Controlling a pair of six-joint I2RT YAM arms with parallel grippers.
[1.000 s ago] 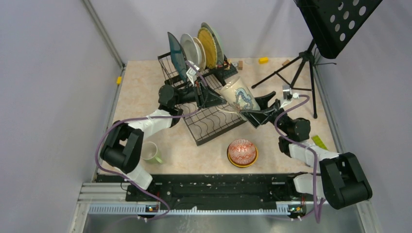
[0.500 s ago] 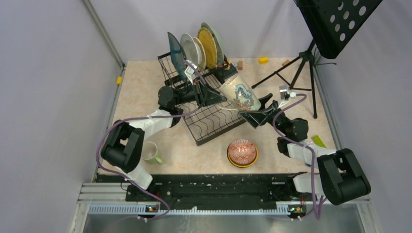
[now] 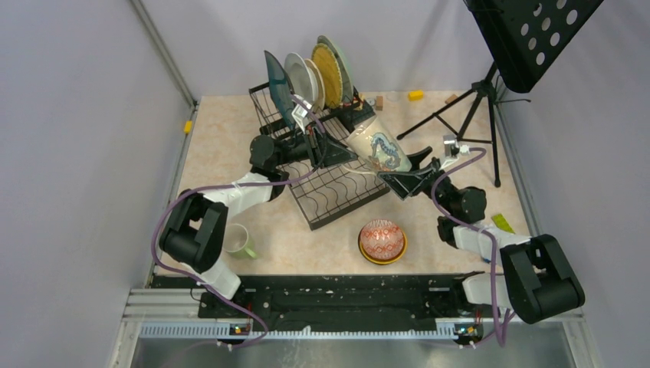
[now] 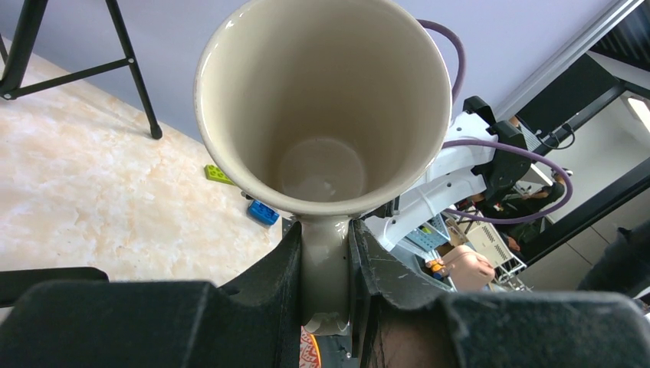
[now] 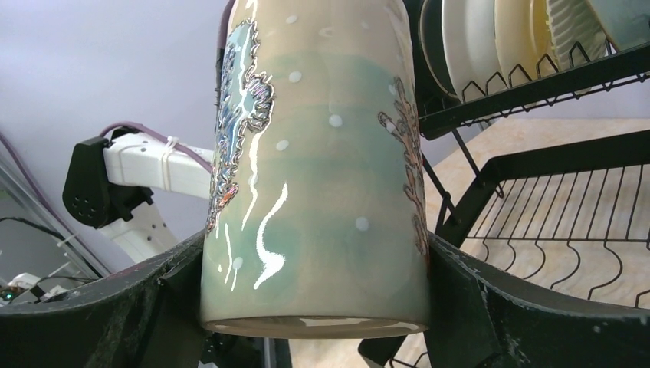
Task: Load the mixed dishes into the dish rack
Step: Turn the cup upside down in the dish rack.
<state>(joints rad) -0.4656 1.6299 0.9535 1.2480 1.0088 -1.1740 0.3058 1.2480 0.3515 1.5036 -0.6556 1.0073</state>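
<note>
A tall cream mug (image 3: 375, 149) with blue-green decoration hangs tilted over the right side of the black wire dish rack (image 3: 331, 195). My left gripper (image 3: 338, 150) is shut on the mug's handle (image 4: 326, 261); the left wrist view looks into its empty mouth (image 4: 322, 100). My right gripper (image 3: 392, 179) is shut on the mug's body near its base (image 5: 314, 230). Several plates (image 3: 310, 75) stand in the rack's raised section, which also shows in the right wrist view (image 5: 536, 84). A light-green mug (image 3: 239, 241) stands front left. A red-patterned bowl (image 3: 382, 238) sits in a yellow-orange bowl, front centre.
The black tripod music stand (image 3: 467, 115) stands at the back right, close behind my right arm. Small toy blocks (image 3: 415, 95) lie along the back edge. A blue toy (image 4: 263, 213) and a green block (image 4: 218, 174) lie on the table at the right.
The mug, held by both grippers, has barely moved. The right arm's elbow has shifted a little to the left.
</note>
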